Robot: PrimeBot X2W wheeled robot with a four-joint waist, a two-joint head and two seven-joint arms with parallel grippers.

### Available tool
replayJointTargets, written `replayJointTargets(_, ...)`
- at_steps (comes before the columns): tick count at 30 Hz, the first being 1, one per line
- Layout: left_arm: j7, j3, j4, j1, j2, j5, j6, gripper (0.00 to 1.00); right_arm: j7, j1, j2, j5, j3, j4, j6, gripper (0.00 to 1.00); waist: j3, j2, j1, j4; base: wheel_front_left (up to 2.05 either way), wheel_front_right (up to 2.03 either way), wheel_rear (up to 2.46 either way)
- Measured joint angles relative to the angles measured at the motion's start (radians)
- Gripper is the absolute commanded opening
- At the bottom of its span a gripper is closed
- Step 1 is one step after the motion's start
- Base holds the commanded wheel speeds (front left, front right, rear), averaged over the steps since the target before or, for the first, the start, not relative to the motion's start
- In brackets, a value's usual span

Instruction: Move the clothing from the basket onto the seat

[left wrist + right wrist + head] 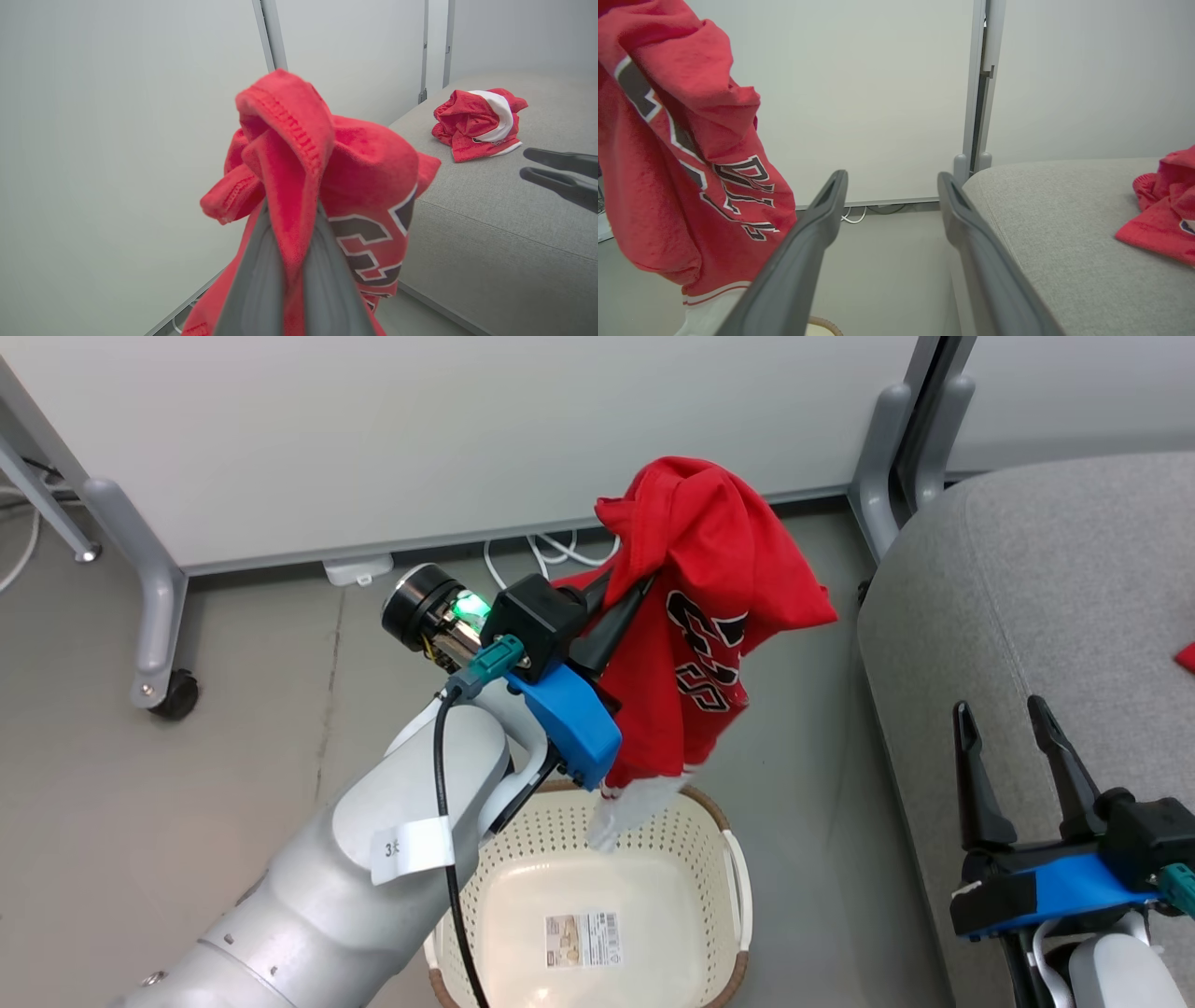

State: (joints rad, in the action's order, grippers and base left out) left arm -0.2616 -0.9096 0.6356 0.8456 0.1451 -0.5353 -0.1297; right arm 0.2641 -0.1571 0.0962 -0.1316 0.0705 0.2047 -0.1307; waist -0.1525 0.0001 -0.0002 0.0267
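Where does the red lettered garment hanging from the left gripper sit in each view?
Head view: the bright red soft fabric garment with black-and-white lettering hangs at centre.
Left wrist view: centre, spilling toward the bottom edge.
Right wrist view: along the left edge.
Shared landmark: the light-grey woven-fabric sofa cushion, on the right in all three.

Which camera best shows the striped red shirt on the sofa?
The left wrist view: the whole striped shirt sits on the sofa. The head view catches a red sliver; the right wrist view cuts it off.
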Motion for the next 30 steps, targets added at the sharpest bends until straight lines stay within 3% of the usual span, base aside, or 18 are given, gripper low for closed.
replayJointTargets(9, 0.0, -0.026, -0.02, -0.001, 0.0, -0.014, 0.0, 0.0, 0.0, 0.044, -0.007, 0.0, 0.001, 0.01, 0.0, 1.0, 0.077, 0.0, 0.0, 0.005, 0.0, 0.0, 0.0)
replayJointTargets(20, 0.0, -0.042, -0.024, -0.001, 0.005, -0.027, 0.0, 0.0, 0.0, 0.058, -0.012, 0.0, -0.005, 0.01, 0.0, 1.0, 0.088, 0.0, 0.0001, 0.006, 0.0, 0.0, 0.0)
replayJointTargets(30, 0.0, -0.046, -0.026, 0.006, 0.006, -0.027, 0.001, 0.0, 0.0, 0.025, 0.007, 0.001, -0.116, 0.015, 0.0, 1.0, 0.067, 0.0, 0.0001, 0.008, 0.0, 0.0, 0.0)
